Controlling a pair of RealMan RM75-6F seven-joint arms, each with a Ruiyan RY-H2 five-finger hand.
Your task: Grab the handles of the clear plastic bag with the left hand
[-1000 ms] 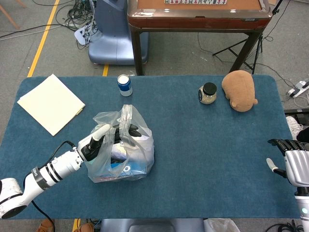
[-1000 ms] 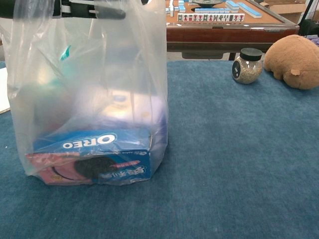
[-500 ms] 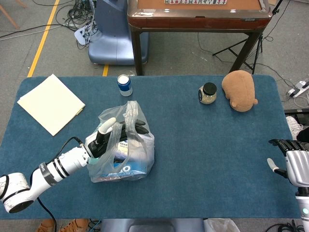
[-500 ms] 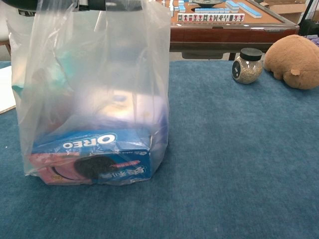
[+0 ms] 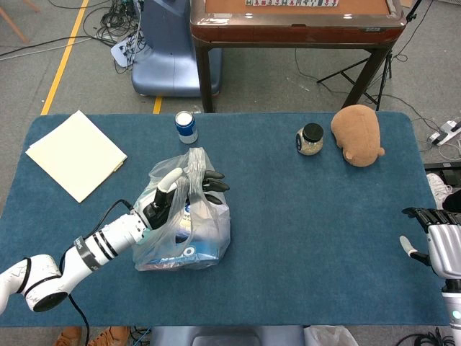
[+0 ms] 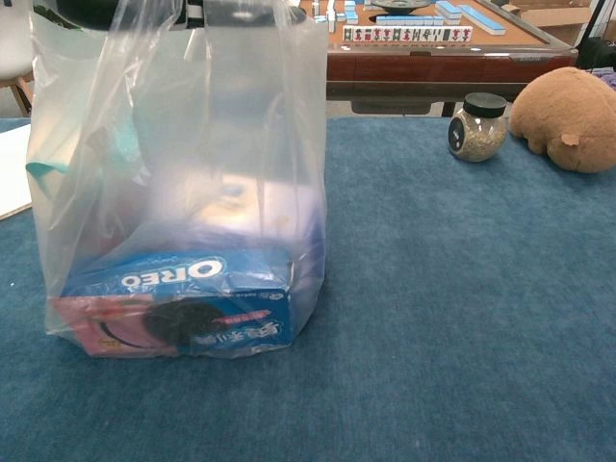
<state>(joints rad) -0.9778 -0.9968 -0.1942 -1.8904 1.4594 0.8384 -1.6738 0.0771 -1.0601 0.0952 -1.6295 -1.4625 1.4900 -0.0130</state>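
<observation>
The blue-felt table [image 5: 310, 238] carries, nearest the robot, one clear plastic bag [image 5: 189, 231] left of centre with the left hand [image 5: 176, 193] reached in among its handles [image 5: 193, 164], fingers spread through the plastic; since a second ago the arm has pushed further forward and the bag top has drawn up taller. The right hand [image 5: 436, 241] sits at the right edge, fingers apart, holding nothing. Both views show the one Oreo box [image 6: 178, 306] inside; beyond lie one folder [image 5: 75, 153], one can [image 5: 186, 127], one jar [image 5: 310, 139] and one plush toy [image 5: 356, 135].
</observation>
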